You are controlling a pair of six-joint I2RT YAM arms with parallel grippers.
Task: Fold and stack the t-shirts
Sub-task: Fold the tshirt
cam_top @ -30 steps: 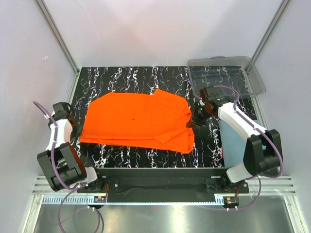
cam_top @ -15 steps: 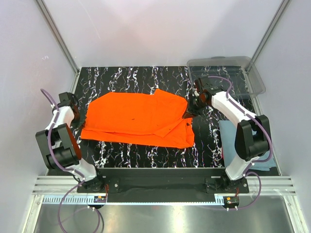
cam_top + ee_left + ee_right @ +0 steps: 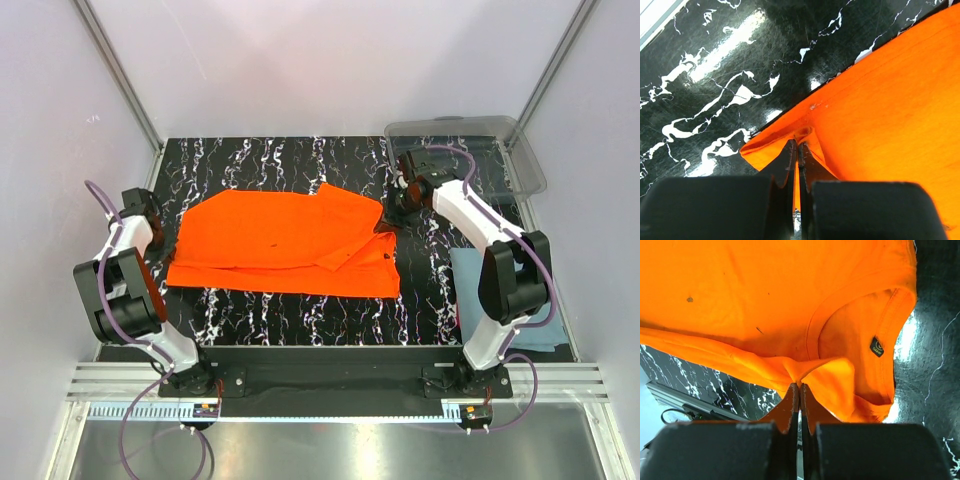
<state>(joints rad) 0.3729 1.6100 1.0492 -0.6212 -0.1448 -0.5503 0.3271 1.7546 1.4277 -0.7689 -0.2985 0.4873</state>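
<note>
With the blue-grey t-shirt parked on the near side of the clear bin and the orange t-shirt flat to the bin's left, your left gripper pinches its far-from-bin edge, right gripper clamps cloth by the collar nearest the bin, so lay the held edge down and let go.

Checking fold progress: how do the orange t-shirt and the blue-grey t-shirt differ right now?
The orange t-shirt lies spread across the middle of the table; the blue-grey t-shirt sits compact at the right edge, partly hidden by the right arm. The orange one is pinched at opposite ends by the left gripper and right gripper; the blue-grey one is untouched. Both rest on the table.
</note>
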